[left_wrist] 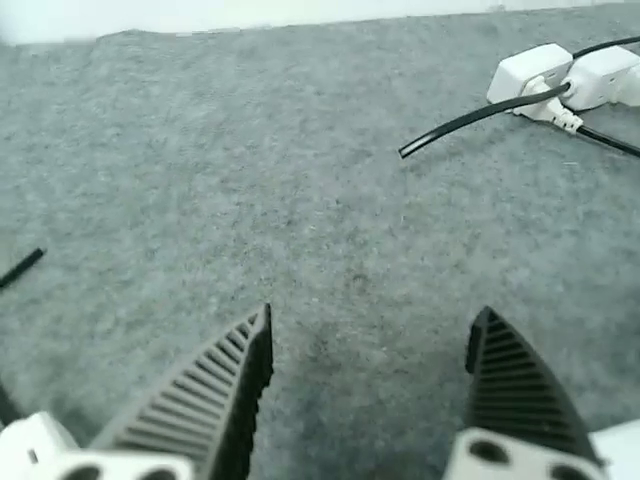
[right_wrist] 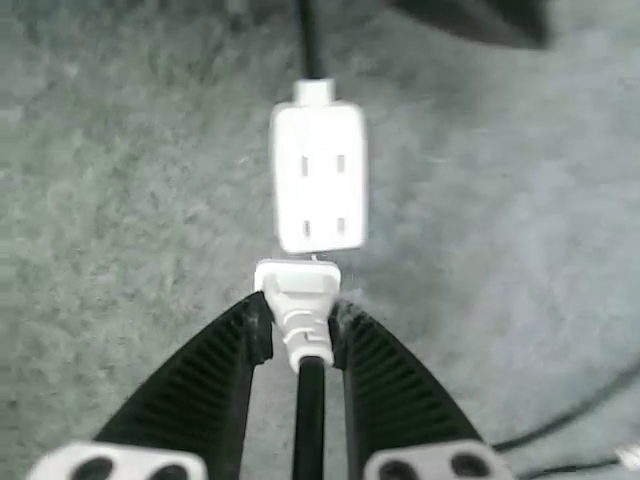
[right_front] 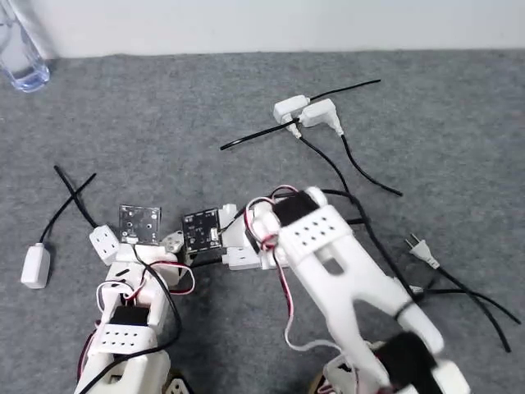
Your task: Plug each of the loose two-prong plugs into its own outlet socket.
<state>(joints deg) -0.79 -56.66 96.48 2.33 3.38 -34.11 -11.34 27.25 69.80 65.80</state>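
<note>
My right gripper (right_wrist: 300, 325) is shut on a white two-prong plug (right_wrist: 298, 292) with a black cord. The plug's front end is held just short of the near end of a white outlet block (right_wrist: 320, 190) lying on the carpet with its slots facing up; the prongs are hidden. My left gripper (left_wrist: 375, 325) stands open over bare carpet with nothing between its fingers. In the high view a white outlet (right_front: 102, 242) lies beside the left arm, a white block (right_front: 244, 259) lies under the right arm's wrist, and a loose white plug (right_front: 418, 246) lies at the right.
A white plug and outlet (right_front: 308, 111) lie joined at the back, seen as the joined pair (left_wrist: 560, 80) in the left wrist view. Another white piece on a cord (right_front: 34, 264) lies far left. Black cords (right_front: 361, 176) cross the carpet. A clear glass (right_front: 20, 57) stands at the back left.
</note>
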